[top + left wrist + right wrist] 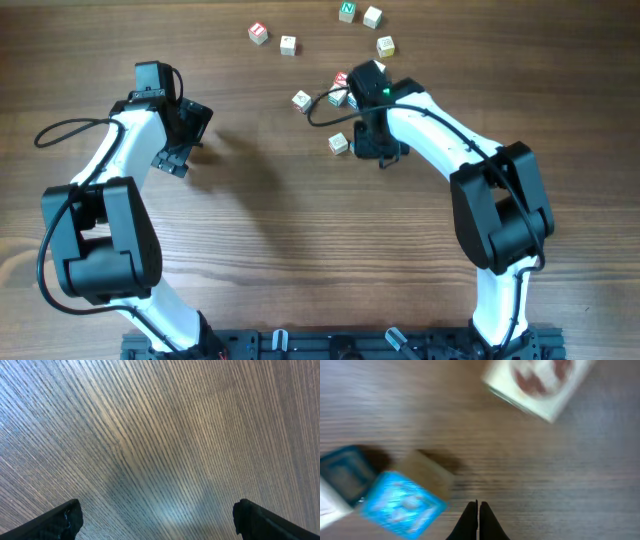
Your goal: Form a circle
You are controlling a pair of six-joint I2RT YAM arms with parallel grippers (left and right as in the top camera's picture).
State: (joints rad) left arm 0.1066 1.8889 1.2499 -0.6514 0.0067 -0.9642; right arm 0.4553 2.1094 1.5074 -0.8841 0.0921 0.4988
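Both arms bent, reaching forward.
Left claw [188, 140] spread wide; right claw [478, 510] pinched tight, seemingly holding nothing.

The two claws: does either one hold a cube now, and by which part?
Nothing is held. The left claw stands open over the table; the right claw is shut empty, cubes lying apart from it.
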